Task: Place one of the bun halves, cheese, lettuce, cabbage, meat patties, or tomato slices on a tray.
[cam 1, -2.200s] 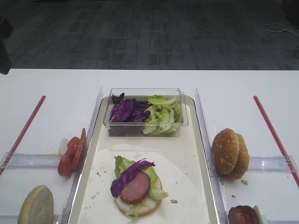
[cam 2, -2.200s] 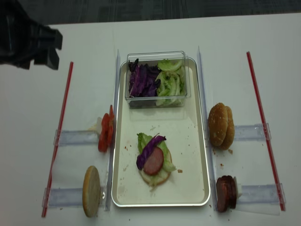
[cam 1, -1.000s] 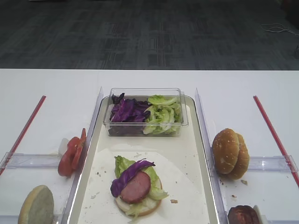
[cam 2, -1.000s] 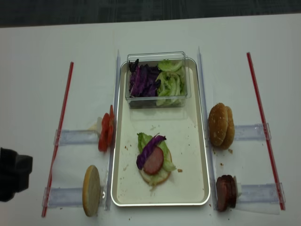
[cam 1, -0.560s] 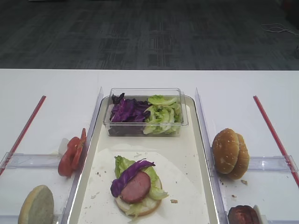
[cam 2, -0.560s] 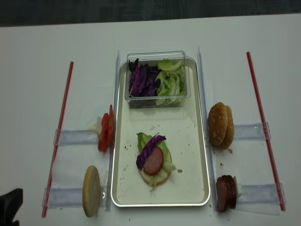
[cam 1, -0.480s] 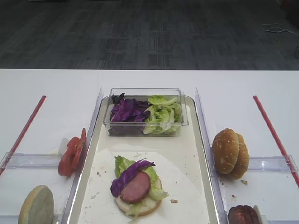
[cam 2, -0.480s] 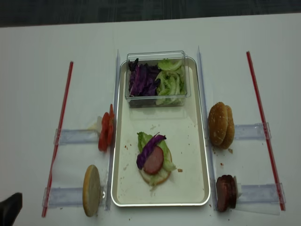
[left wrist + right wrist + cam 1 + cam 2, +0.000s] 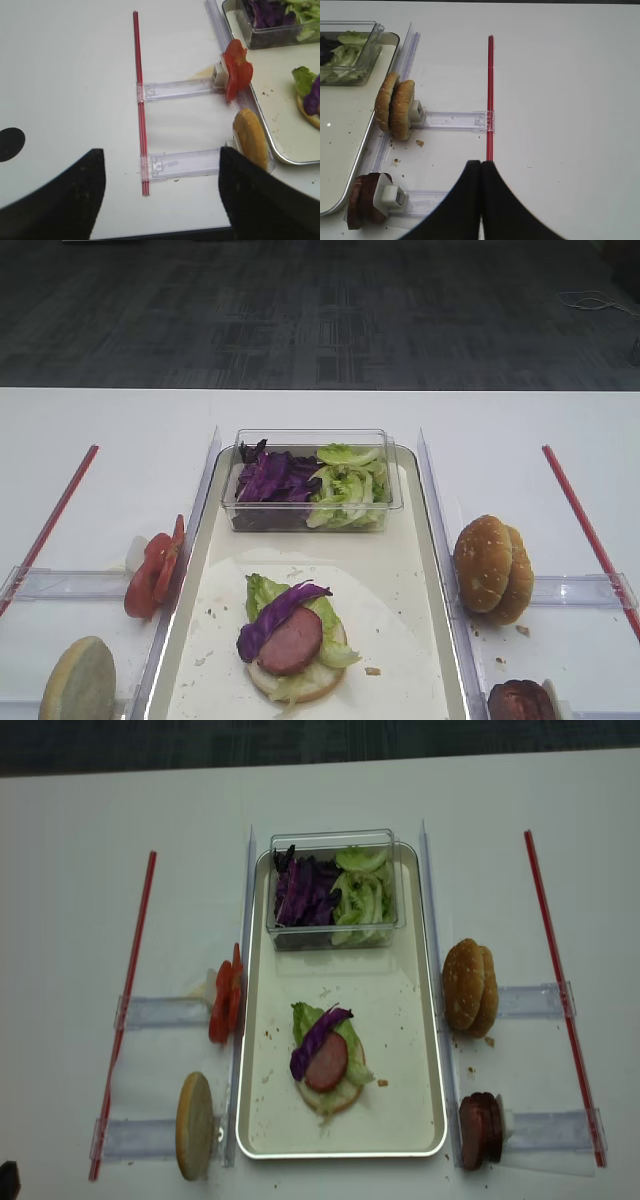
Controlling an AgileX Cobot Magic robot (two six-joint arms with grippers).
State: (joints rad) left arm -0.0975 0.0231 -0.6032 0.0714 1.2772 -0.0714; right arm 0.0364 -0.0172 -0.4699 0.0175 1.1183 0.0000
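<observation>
On the tray (image 9: 432, 540) sits a stack: a pale bun half, lettuce (image 9: 262, 590), a meat patty (image 9: 292, 642) and a purple cabbage strip (image 9: 272, 612) on top. Tomato slices (image 9: 236, 70) and a pale bun half (image 9: 250, 139) stand in holders left of the tray. Sesame bun halves (image 9: 395, 106) and meat patties (image 9: 362, 200) stand to its right. My left gripper (image 9: 160, 150) is open and empty over the front left of the table, beside the pale bun half. My right gripper (image 9: 480, 163) is shut and empty, near the red strip.
A clear box (image 9: 310, 480) of purple cabbage and lettuce stands at the tray's far end. Red strips (image 9: 125, 1010) (image 9: 560, 990) run along both sides, crossed by clear holders (image 9: 175, 90). Crumbs lie around the tray's right side. A dark hole (image 9: 11, 144) marks the table at left.
In the realsense view the left arm has pulled back from the far left to the near left corner, almost out of view. The food has not moved.
</observation>
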